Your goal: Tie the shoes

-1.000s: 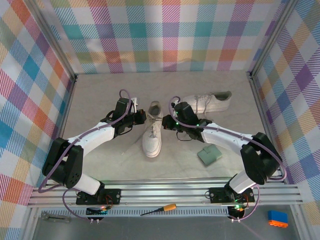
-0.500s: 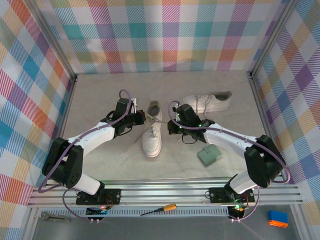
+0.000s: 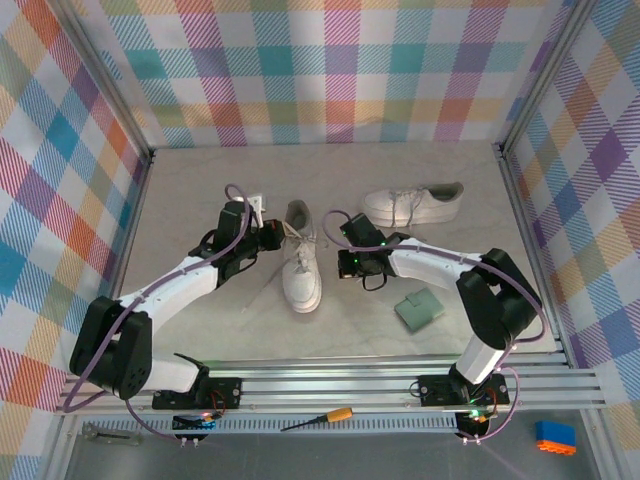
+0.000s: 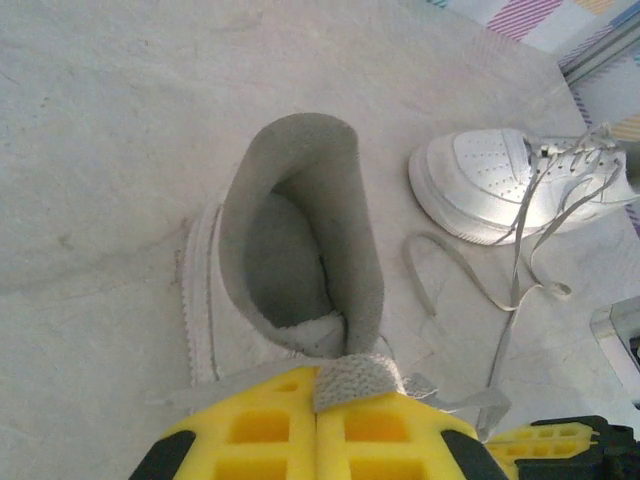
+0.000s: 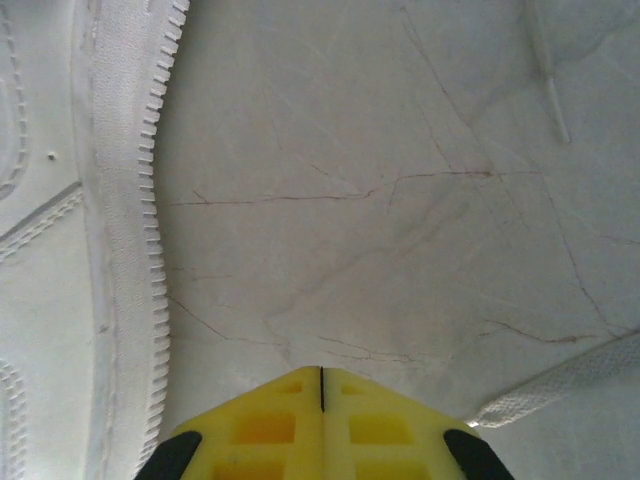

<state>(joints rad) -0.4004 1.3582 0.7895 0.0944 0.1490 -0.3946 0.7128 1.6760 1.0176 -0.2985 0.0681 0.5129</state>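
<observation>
white shoe (image 3: 302, 265) mid-table, left hand (image 4: 316, 400) pinching its lace (image 4: 355, 380), right hand (image 5: 321, 385) closed beside its sole

From here I see the pale table (image 3: 190, 180) bearing one white sneaker (image 3: 302, 275) at centre, the other sneaker (image 3: 412, 205) at two o'clock (laces (image 4: 520, 250) trailing loose), a green pad (image 3: 418, 311) at four o'clock.

**Bright, even overhead light**

The middle sneaker (image 3: 303, 268) cast only a faint shadow beside it. Right of it, glare washed out the toe of the far sneaker (image 4: 500, 185) in the left wrist view.
</observation>
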